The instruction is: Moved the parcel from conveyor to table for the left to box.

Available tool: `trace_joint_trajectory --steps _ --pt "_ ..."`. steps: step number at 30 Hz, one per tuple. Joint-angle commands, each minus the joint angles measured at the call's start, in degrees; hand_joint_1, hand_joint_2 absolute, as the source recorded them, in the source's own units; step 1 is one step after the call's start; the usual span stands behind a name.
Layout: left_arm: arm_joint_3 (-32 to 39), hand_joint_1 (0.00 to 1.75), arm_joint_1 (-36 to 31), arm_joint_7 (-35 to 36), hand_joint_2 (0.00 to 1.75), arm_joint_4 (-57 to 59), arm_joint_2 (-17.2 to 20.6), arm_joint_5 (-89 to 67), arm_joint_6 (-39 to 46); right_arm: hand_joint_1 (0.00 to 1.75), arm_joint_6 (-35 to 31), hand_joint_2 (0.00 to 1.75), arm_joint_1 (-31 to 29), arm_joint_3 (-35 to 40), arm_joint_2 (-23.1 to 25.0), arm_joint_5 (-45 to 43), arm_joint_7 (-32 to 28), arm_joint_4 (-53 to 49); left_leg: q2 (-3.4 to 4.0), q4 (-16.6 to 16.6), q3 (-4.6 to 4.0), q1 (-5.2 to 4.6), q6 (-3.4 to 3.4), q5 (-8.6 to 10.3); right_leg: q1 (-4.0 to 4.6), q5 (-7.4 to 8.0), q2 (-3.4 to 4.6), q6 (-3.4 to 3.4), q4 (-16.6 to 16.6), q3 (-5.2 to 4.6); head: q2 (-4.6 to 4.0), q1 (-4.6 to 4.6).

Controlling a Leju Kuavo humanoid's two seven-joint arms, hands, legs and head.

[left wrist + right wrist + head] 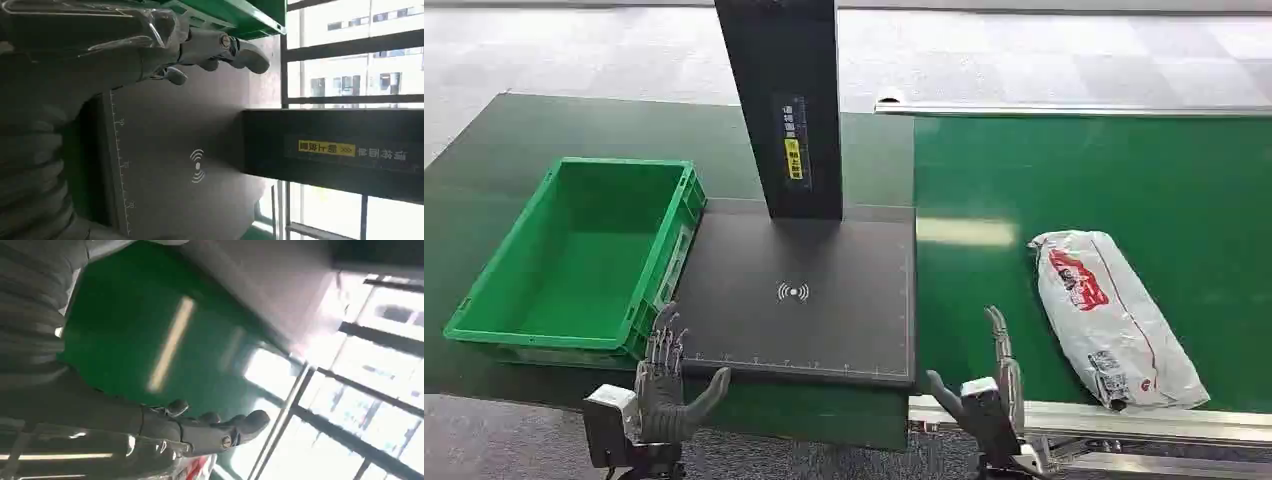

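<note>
We see the white plastic-wrapped parcel with red printing (1114, 315) lying slantwise on the green conveyor belt (1124, 170), near its front edge, where our right hand (989, 385) can reach it. That hand hovers just left of the parcel, fingers spread and upright, holding nothing; in the blurred right wrist view a red-and-white patch beside it is probably the parcel. Our left hand (664, 385) waits at the near edge of the black scanning platform with a wireless mark (794, 292), fingers apart and empty, ready to take over. The open green plastic crate (484, 300) sits touching the platform's left side, so boxing needs only 1 short move. The parcel has not yet been lifted.
</note>
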Motion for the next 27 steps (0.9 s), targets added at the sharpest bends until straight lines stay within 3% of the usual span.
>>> trace_joint_trajectory --steps 1,5,7,10,14,20,25,27 --pt "1.6 0.00 -4.6 2.1 1.75 3.3 -2.0 -1.4 -3.1 0.00 -4.6 1.75 -14.9 -32.2 -8.7 28.2 8.0 27.6 -0.21 -0.1 0.11 -0.04 0.11 0.11 -0.04 0.09 -0.20 0.07 -0.2 0.24 0.00 -0.02" --pt "2.0 0.00 -5.2 2.2 1.75 4.1 -2.1 -1.5 -3.2 0.00 -4.2 1.75 -14.6 -32.5 -6.0 30.9 9.3 24.3 -0.23 0.0 0.04 -0.18 0.23 0.14 -0.20 0.10 -0.27 0.09 -0.1 0.21 0.00 0.07" --pt "2.6 0.00 -5.3 2.1 1.75 4.2 -2.2 -1.6 -3.1 0.00 5.0 1.75 -12.4 -33.2 -1.9 21.1 2.4 15.8 0.01 -0.1 0.17 -0.17 0.19 0.07 -0.19 0.11 -0.04 0.06 -0.1 0.25 0.00 -0.04" --pt "2.9 0.00 -5.5 1.9 1.75 4.4 -2.5 -1.9 -3.3 0.00 12.4 1.75 -7.6 -28.4 2.2 12.7 -0.6 3.4 -0.09 0.0 0.15 -0.14 0.15 0.06 -0.17 0.06 -0.07 0.02 -0.1 0.18 0.00 -0.04" --pt "2.8 0.00 -4.4 1.9 1.75 3.4 -2.7 -2.1 -3.2 0.00 7.4 1.75 -4.2 -22.0 2.1 18.0 3.7 -1.8 0.02 0.0 0.21 -0.01 0.17 0.00 -0.02 0.02 0.03 0.00 -0.1 0.18 0.00 -0.02" --pt "2.6 0.00 -3.5 2.0 1.75 2.5 -2.6 -2.6 -3.4 0.00 4.8 1.75 -7.1 -24.9 -1.9 15.6 3.9 8.9 -0.05 0.0 0.11 -0.02 0.20 0.04 -0.01 0.00 -0.04 0.07 -0.1 0.19 0.00 0.00" --pt "1.9 0.00 -3.4 1.6 1.75 2.5 -2.1 -2.4 -3.2 0.00 5.0 1.75 -16.1 -30.5 -5.3 13.1 1.8 29.3 0.03 -0.1 0.25 -0.05 0.20 0.04 -0.07 0.08 0.04 0.07 -0.2 0.35 0.00 0.02" --pt "2.0 0.00 -3.6 1.6 1.75 2.6 -2.2 -2.5 -3.1 0.00 5.0 1.75 -16.7 -30.6 -5.6 13.2 1.5 30.3 -0.01 0.0 0.18 -0.09 0.19 0.04 -0.11 0.04 0.00 0.07 -0.1 0.25 0.00 0.00"
